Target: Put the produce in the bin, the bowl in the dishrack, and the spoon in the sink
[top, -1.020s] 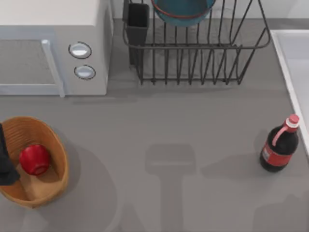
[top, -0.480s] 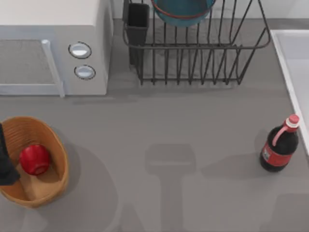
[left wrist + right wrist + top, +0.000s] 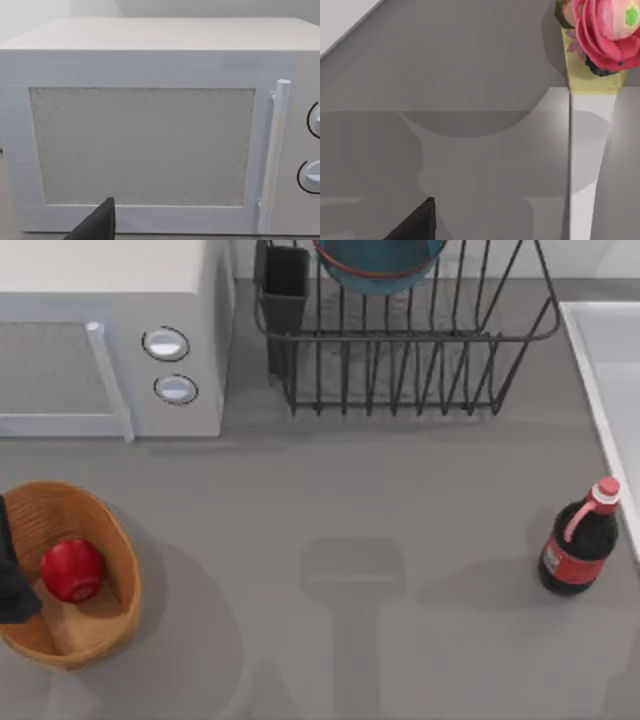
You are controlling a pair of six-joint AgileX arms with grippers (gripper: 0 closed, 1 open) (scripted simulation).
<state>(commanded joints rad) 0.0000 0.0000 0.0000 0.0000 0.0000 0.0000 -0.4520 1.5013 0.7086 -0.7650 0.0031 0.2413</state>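
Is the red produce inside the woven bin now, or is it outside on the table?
Inside. In the top view the produce lies on the bin's lighter bottom, with the woven wall all around it.

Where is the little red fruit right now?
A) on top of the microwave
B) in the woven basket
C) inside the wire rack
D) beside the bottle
B: in the top view the red fruit lies inside the basket at the table's left, far from the bottle, rack and microwave.

Matte black wedge-shaped fingers point(image 3: 97, 224)
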